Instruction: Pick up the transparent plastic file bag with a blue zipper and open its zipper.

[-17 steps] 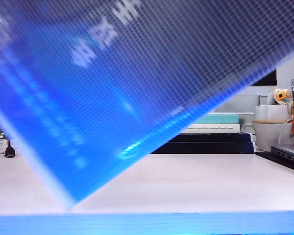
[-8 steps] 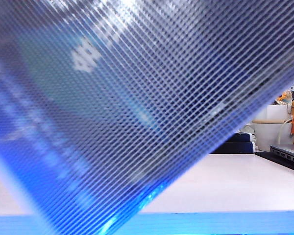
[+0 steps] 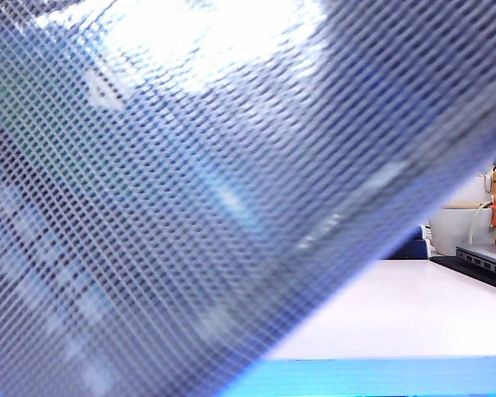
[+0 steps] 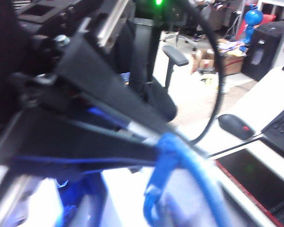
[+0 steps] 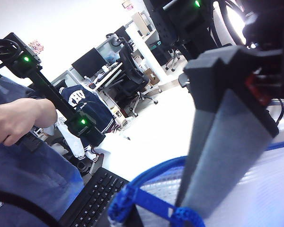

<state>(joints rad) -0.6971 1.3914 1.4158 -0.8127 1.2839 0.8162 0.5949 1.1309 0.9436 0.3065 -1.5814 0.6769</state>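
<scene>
I have the file bag (image 3: 190,207) lifted off the table (image 3: 397,306) and hanging so close to the outside camera that its mesh fills most of that view, so pickup looks done and the unzipping is in hand. My right gripper (image 5: 199,208) is clenched on the bag's blue zipper (image 5: 146,182) edge, the strip curling out from between the jaws. My left gripper (image 4: 146,156) sits right at the same blue strip (image 4: 180,161), its loop just off the fingertips; the picture is too blurred for me to tell whether those jaws are pinching it or standing loose. Next I judge I need the left jaws firmly on the pull tab, then to draw it along the edge away from the right jaws while they hold
</scene>
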